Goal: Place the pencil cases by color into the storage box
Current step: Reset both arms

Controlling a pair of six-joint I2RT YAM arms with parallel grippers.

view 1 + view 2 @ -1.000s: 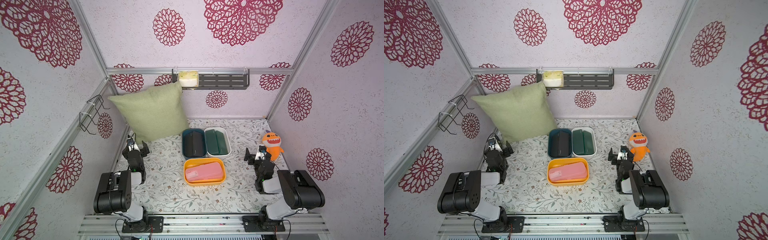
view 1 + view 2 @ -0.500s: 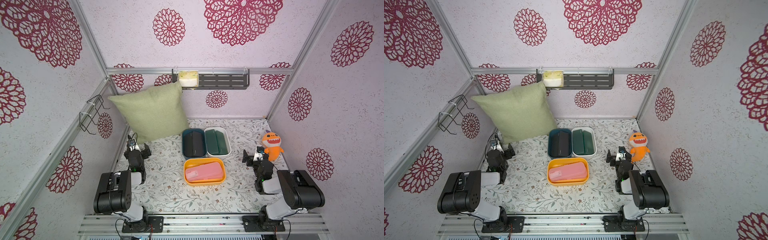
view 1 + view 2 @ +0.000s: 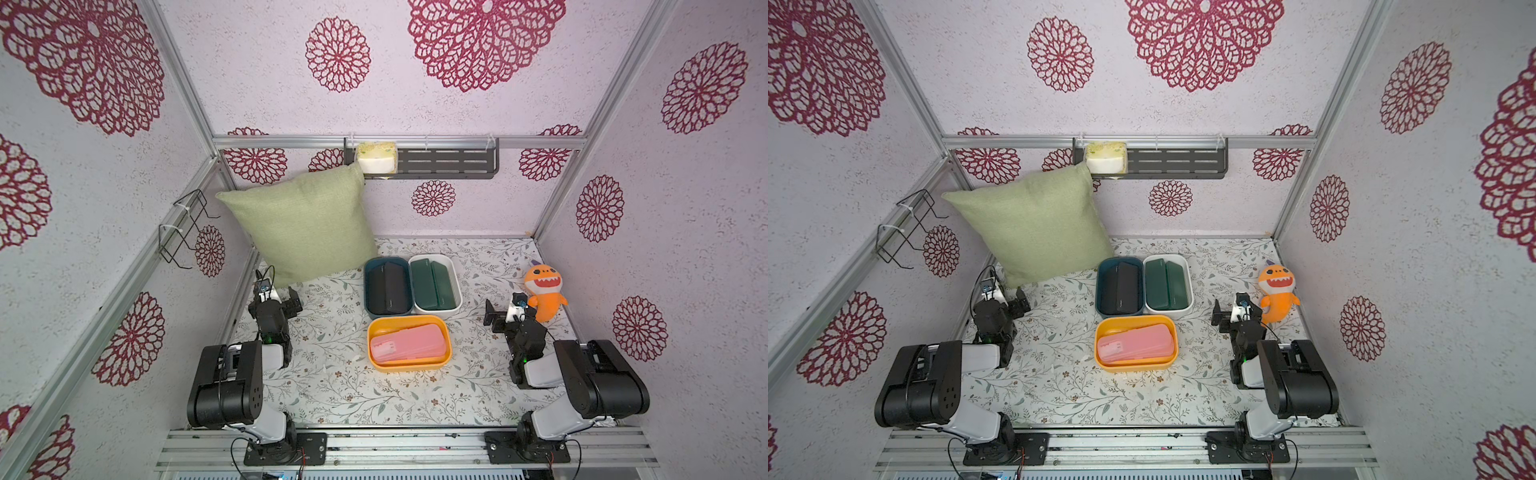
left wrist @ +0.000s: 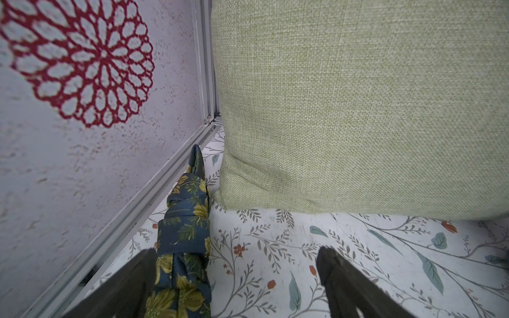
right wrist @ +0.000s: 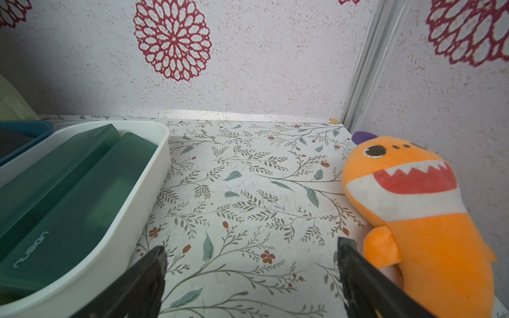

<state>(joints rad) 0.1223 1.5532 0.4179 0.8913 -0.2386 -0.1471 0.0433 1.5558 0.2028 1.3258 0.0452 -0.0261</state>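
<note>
Pink cases: stacked in the orange bin, the bin nearest the arms. The top one sits a bit crooked.
Black cases: in the blue bin, just behind the orange one. I can make out two lying side by side.
Green cases: in the white bin, which is pressed up against the blue bin. Two are showing, one of them tilted.
Left gripper: fingers wide apart and holding nothing, down low by the left wall, pointed at the pillow.
Cloth: a folded dark-blue flowery thing lying along the wall rail, just inside one left finger. The jaws aren't clamped on it.
Right gripper: jaws spread wide and empty, over the leafy table between the white bin and the plush toy.
Toy: orange, leaning at the right wall. One right finger is right beside it, but I can't tell if they touch.
</note>
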